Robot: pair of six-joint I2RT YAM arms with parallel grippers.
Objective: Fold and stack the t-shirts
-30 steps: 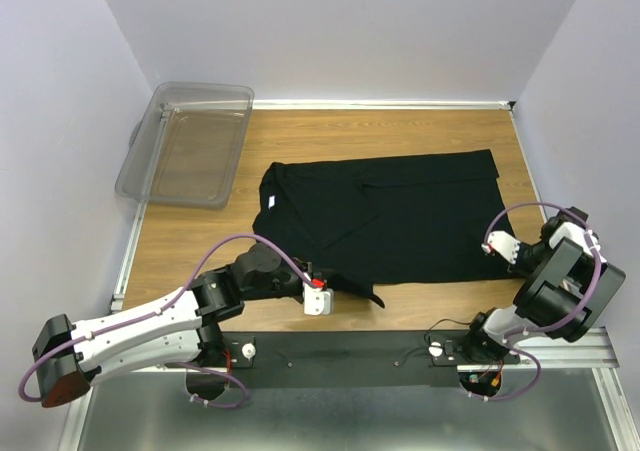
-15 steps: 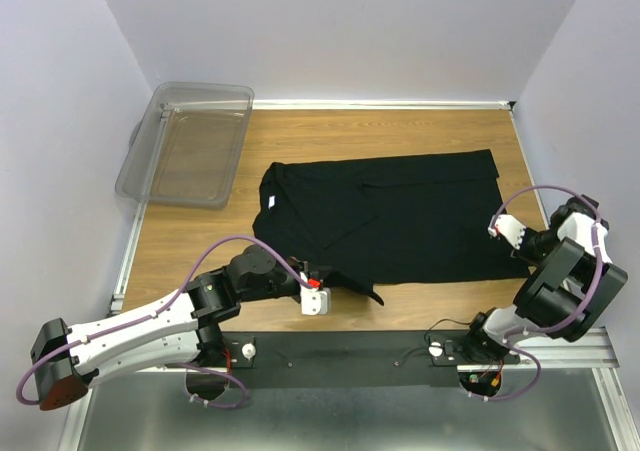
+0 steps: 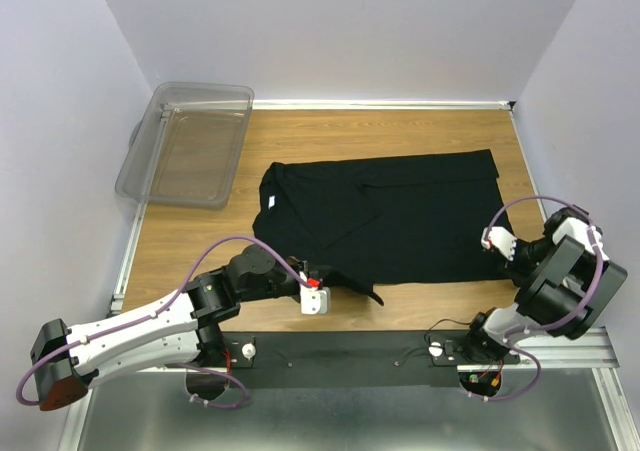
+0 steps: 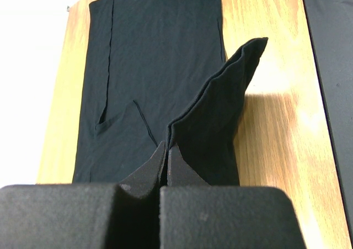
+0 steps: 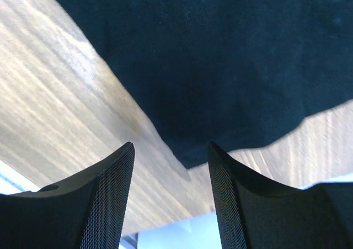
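Overhead cam looks down on the whole table [image 3: 195, 233] from behind, wrist cams hug the t-shirt [image 3: 400, 221] close-up (opposite ends).

Clear plastic bin [image 3: 190, 156] at wooden table's [image 3: 400, 131] far-left corner.

A lab test cell: plain lilac walls [image 3: 350, 31] box in a wooden table [image 3: 190, 241] (aluminium rail [image 3: 126, 261] along its edge).
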